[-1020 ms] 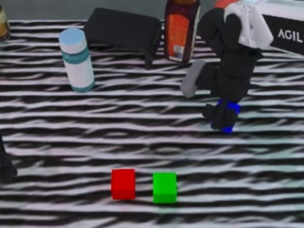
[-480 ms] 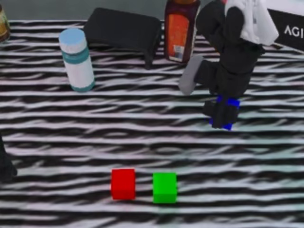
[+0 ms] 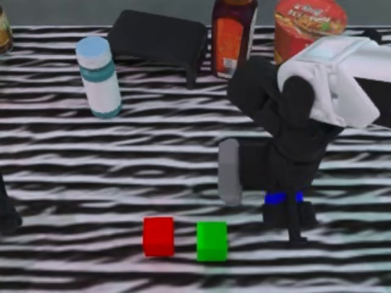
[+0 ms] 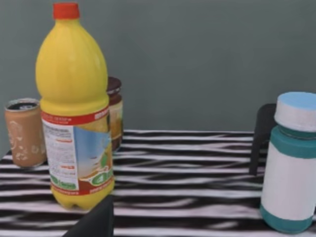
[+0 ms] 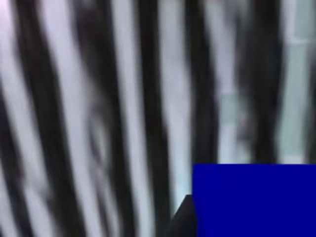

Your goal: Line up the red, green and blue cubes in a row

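Right claw grasping the blue cube to the right of the green one

The right claw [image 3: 287, 213] hangs over the striped surface [image 3: 122, 159], clenched on the blue cube [image 3: 282, 197], which shows between its fingers and fills a corner of the right wrist view [image 5: 254, 200]; the red cube [image 3: 158, 236] and green cube [image 3: 212, 241] sit side by side near the front edge, apart from each other; the left claw [image 3: 6, 213] is parked at the left edge, and whether it is clenched or released I cannot tell.
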